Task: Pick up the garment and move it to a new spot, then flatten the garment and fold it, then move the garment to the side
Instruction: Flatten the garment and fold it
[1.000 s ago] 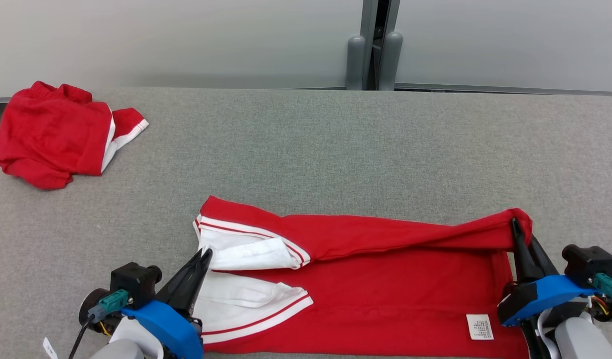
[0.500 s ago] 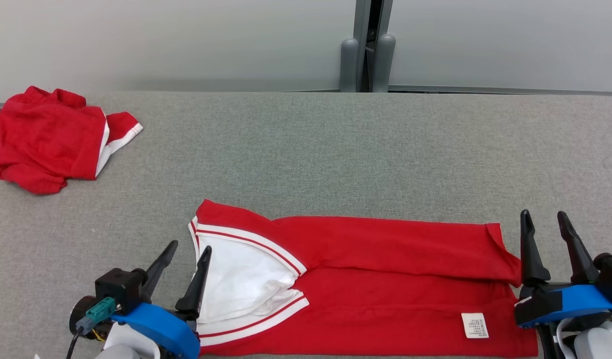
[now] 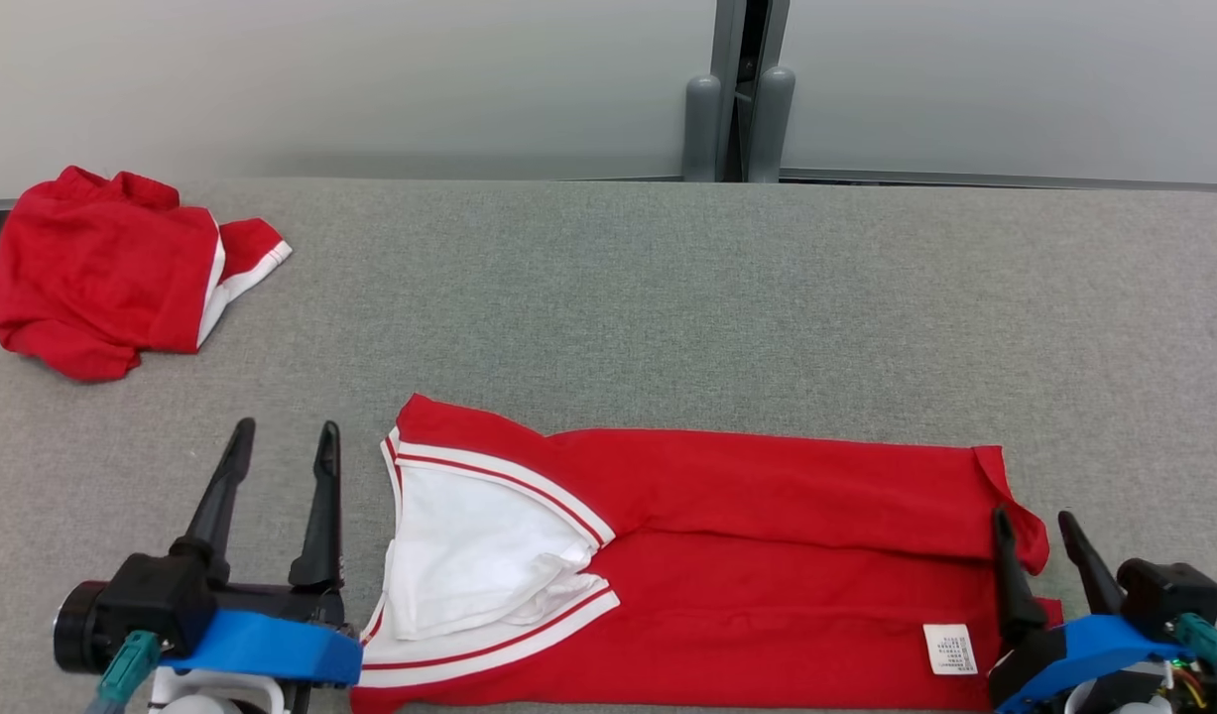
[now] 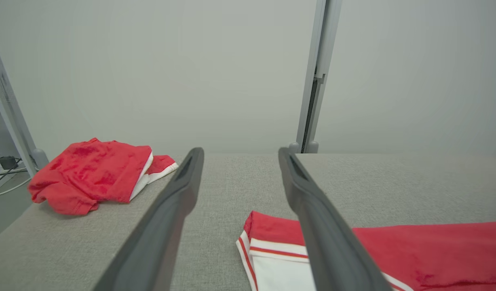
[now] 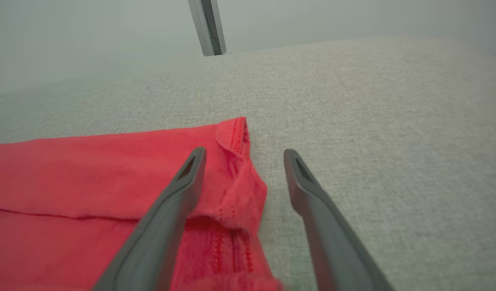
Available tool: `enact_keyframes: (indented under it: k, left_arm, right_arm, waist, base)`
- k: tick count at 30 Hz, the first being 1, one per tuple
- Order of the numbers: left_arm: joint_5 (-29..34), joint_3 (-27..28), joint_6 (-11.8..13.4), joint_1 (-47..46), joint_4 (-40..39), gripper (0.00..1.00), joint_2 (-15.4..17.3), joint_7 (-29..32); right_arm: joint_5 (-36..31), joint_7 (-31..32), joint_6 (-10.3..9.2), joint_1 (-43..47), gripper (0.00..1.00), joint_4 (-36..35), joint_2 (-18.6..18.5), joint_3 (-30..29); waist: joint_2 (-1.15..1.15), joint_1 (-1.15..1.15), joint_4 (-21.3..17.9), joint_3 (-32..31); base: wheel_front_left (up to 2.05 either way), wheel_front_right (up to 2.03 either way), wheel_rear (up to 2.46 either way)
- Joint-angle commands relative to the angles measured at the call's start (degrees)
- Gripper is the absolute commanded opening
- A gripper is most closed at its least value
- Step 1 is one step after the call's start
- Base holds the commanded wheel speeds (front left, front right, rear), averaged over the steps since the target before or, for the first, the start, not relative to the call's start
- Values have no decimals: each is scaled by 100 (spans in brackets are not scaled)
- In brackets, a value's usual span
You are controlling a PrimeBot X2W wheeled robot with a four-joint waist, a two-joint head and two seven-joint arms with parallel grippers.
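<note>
The red garment (image 3: 767, 555) with white, red-striped trim lies folded lengthwise along the table's near edge, its far half laid over the near half and a white label near its right end. My left gripper (image 3: 284, 436) stands open just left of the white trim, apart from the cloth; the left wrist view has that trim (image 4: 280, 258) low and right of the fingers. My right gripper (image 3: 1032, 521) is open at the garment's right end, and in the right wrist view the curled corner (image 5: 239, 178) lies between its spread fingers, loose on the table.
A second red garment (image 3: 102, 268) with white trim lies crumpled at the table's far left corner. The grey fabric table (image 3: 668, 297) stretches wide behind the folded garment. A grey post (image 3: 742, 89) rises behind the far edge against a pale wall.
Both grippers opened and let go of the garment, whose lifted edge dropped flat over the near half. The left gripper moved left off the trim; the right drew back toward me.
</note>
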Motion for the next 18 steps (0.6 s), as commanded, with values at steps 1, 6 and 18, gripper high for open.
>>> enact_keyframes:
  k: [1,6,18]
  left_arm:
    - [163,212,-82,134,-62,100,-102,-15]
    - [608,857,-358,338,-195,100,-511,-15]
    - [1211,1700,-809,527,-281,100,-1036,-15]
  right_arm:
    - [42,-3,-2,-107,100,171,31,35]
    - [149,1,-2,-285,100,724,71,173]
    - [589,3,-3,-473,0,1096,-35,558]
  waist:
    - [0,0,-4,8]
    - [0,0,-22,30]
    - [0,0,-40,35]
  base:
    - [0,0,0]
    - [0,0,0]
    - [0,0,0]
